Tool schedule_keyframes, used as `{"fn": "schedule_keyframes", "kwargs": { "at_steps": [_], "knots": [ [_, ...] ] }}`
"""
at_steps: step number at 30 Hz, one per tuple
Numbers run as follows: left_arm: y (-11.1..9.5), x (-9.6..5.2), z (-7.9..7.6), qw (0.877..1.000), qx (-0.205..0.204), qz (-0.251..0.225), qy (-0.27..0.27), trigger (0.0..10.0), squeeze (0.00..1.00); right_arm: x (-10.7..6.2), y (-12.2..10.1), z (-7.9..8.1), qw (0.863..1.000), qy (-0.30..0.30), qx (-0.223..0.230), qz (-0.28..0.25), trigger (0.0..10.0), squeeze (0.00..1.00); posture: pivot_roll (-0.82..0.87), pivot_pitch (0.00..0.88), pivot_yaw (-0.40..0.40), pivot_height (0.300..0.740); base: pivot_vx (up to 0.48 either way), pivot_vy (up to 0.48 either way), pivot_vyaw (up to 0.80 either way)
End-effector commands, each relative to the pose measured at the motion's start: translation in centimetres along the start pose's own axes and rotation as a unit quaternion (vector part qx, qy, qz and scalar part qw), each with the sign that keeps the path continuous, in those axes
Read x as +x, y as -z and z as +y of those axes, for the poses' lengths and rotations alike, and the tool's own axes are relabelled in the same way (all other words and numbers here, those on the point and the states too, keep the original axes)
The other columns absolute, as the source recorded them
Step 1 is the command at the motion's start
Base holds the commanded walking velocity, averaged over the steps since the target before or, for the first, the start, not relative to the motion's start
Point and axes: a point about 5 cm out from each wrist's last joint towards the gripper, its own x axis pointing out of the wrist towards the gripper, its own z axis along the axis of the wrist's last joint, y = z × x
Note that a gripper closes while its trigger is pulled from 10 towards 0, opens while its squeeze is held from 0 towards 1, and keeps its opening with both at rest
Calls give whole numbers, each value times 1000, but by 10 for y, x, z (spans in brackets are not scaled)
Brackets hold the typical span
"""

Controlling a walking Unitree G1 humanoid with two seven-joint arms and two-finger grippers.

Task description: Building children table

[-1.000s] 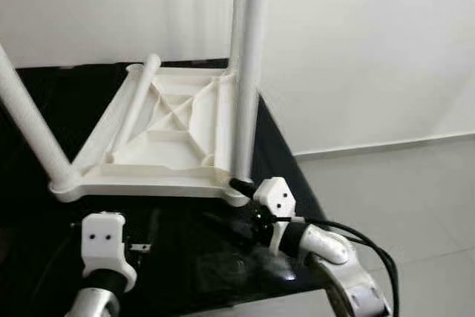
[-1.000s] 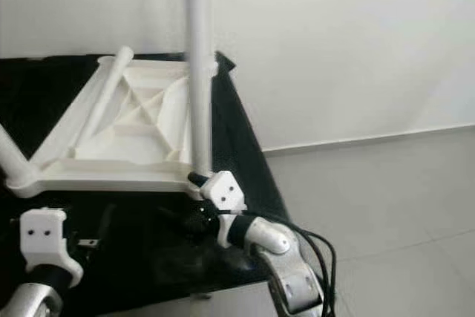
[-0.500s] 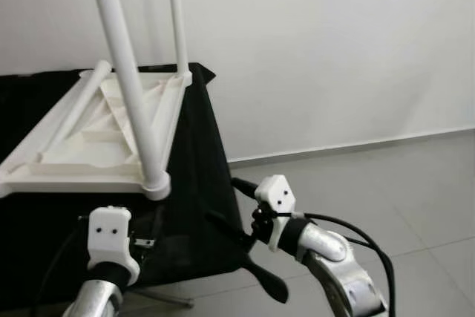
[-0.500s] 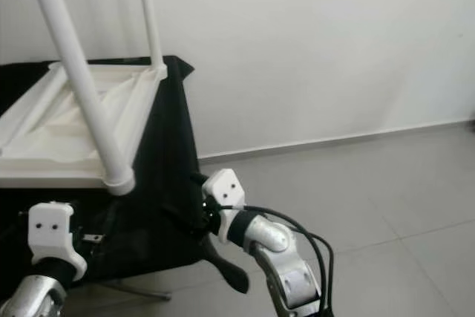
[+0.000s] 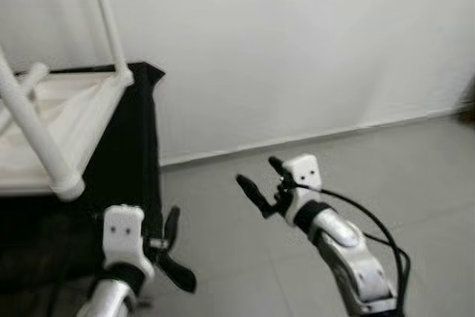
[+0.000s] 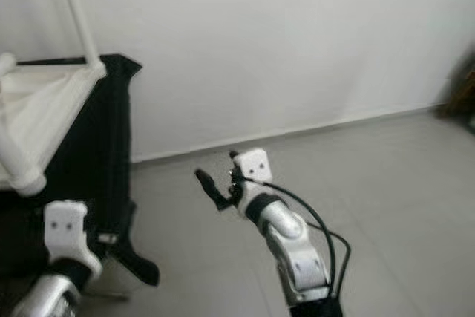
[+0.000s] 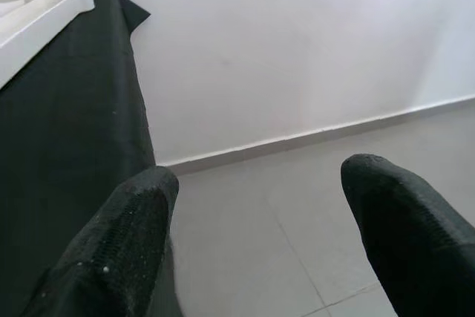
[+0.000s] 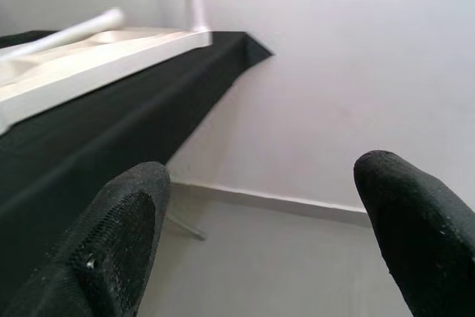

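Right gripper (image 5: 261,183) is held spread and empty over bare grey floor tile (image 5: 415,183), raised at mid-height, fingers aimed toward 10 o'clock. Left gripper (image 5: 172,254) is likewise spread with nothing between the fingers, low at 7 o'clock in the head view, just beside the drape of the black-clothed stand (image 5: 130,161). Outward from both: the white plastic children's table (image 5: 70,113) lies upside down on that stand, at about 9 to 10 o'clock from the right gripper and 11 o'clock from the left. Two fitted legs are noted standing up from its underside: a near corner leg (image 5: 33,131) leaning slightly, and a far corner leg (image 5: 107,16) against the white wall (image 5: 297,50). A further tube (image 8: 67,31) is seen lying flat across the underside, long axis running along the tabletop. The left arm is judged nearer to the table; the right is well apart from it. Any next reach would likely call for a turn back to the left.
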Motion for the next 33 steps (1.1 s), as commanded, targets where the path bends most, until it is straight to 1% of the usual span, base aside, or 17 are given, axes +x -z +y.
{"fn": "schedule_keyframes", "kwargs": {
  "at_steps": [1,5,10,17,25,33],
  "knots": [
    [3,2,0,1000,-4,10,-5,10000,0,-1,6,-7,1000,20,5,19,10000,0,-147,84,21,740,0,0,0],
    [3,5,0,1000,5,7,-10,10000,0,1,5,-7,1000,16,-9,20,10000,0,-150,84,13,740,0,0,0],
    [2,6,2,1000,-9,3,-10,10000,0,4,3,-7,999,21,-21,19,10000,0,-151,81,9,740,0,0,0],
    [2,9,5,1000,-12,-2,-17,10000,0,6,3,-7,999,23,-21,20,10000,0,-154,79,11,740,0,0,0],
    [2,11,6,1000,-9,-1,-16,10000,0,8,4,-7,999,21,-16,21,10000,0,-152,77,13,740,344,0,0],
    [3,11,5,1000,-6,4,-4,10000,0,8,4,-6,1000,19,-14,20,10000,0,-152,79,18,740,369,0,0]
  ]
}}
